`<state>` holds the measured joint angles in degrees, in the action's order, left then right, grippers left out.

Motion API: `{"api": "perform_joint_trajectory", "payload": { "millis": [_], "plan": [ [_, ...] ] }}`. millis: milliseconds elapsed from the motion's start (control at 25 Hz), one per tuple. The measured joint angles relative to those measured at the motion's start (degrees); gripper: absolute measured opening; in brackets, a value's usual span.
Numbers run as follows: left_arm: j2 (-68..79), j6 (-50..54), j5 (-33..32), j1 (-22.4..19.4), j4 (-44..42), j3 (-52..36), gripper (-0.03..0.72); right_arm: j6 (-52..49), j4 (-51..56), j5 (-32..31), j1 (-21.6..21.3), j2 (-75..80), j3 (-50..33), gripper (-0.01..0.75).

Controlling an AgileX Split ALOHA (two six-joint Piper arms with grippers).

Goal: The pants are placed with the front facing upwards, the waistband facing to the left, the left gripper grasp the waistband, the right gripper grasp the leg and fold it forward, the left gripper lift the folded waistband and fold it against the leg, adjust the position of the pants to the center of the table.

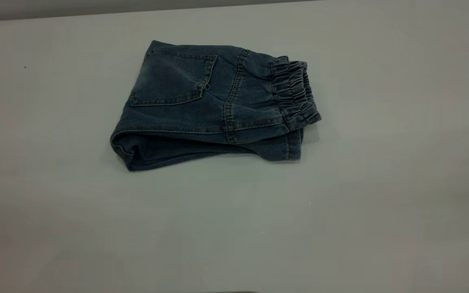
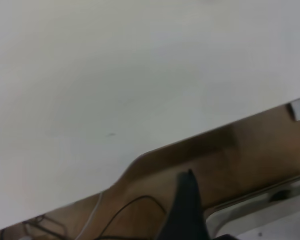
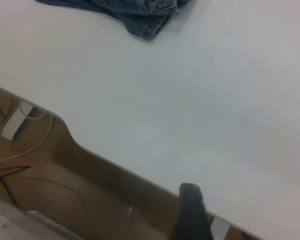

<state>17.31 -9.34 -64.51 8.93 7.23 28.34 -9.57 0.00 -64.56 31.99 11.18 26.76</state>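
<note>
The short blue denim pants (image 1: 214, 106) lie folded mid-tabletop (image 1: 381, 203) — both tools parked off its edge, spread untellable — so any nudge risks unfolding the puckered waistband (image 1: 295, 91).

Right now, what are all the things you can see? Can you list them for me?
pants: one, blue denim, folded, lying on the table a little toward the far side, back patch pocket facing up.
waistband: one, blue, puckered, at the right end of the folded pants in the exterior view.
table: one, white to pale grey, under the pants.
cables: a few, white and dark, on the brown surface beyond the table edge in the wrist views.
left gripper: one dark finger showing in its wrist view, beyond the table edge, away from the pants.
right gripper: one dark finger showing in its wrist view, at the table edge, apart from the pants.
</note>
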Motion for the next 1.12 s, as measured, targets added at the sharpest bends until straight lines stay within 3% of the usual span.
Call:
{"api": "perform_joint_trajectory", "payload": {
  "millis": [400, 560, 800, 960, 1120],
  "plan": [
    [-0.1, -0.2, 0.2, 0.0, 1.5, 0.0, 0.549, -0.1, 0.5, 0.0, -0.9, -0.5, 0.0, 0.441],
    [-0.1, -0.2, 0.2, -0.6, 1.5, 0.0, 0.549, -0.1, 1.2, 0.0, -11.4, -1.1, 0.0, 0.441],
    [-0.1, -0.2, 0.2, -7.6, 1.6, 0.0, 0.549, -0.1, 1.3, 0.0, -28.7, -6.1, 0.0, 0.441],
    [-0.1, -0.2, 0.2, -10.7, 1.6, 0.0, 0.549, -0.1, 1.3, -0.2, -33.1, -11.4, 0.1, 0.441],
    [-1.0, -0.2, 0.3, -11.3, 1.6, -0.1, 0.549, -0.1, 1.9, -0.2, -33.3, -11.8, 0.1, 0.441]
  ]
}}
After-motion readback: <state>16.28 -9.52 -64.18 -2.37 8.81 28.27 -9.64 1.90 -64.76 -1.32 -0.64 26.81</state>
